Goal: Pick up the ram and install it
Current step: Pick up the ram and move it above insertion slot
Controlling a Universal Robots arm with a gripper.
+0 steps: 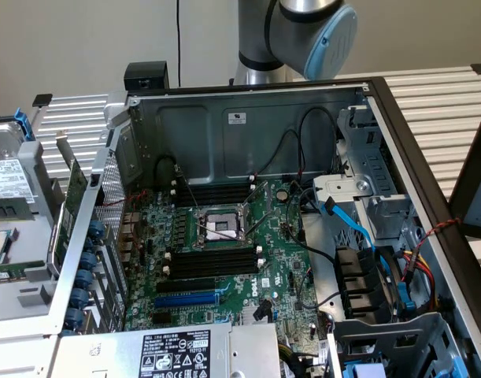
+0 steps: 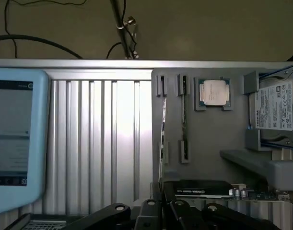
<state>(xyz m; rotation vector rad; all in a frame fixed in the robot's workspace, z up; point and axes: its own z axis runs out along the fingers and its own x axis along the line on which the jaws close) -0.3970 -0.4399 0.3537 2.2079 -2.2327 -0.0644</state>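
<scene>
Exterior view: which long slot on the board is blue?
The slot nearest the labelled power supply; the long slots beside the processor socket are all black.

The place was a robotics laboratory or test workshop for computer assembly. In the middle of the exterior view, an open computer case (image 1: 201, 134) lay on its side with the motherboard (image 1: 279, 268) uncovered. It rested on a table of ribbed aluminium profiles (image 1: 437, 102). At the top of that view, a grey industrial robot arm (image 1: 303, 31) stood before a plain bare wall (image 1: 67, 39). The wrist view showed a grey fixture tray (image 2: 208, 139) that held a loose processor (image 2: 214, 92) and a hard drive (image 2: 275, 112). It also showed a light blue control tablet (image 2: 17, 139).
</scene>
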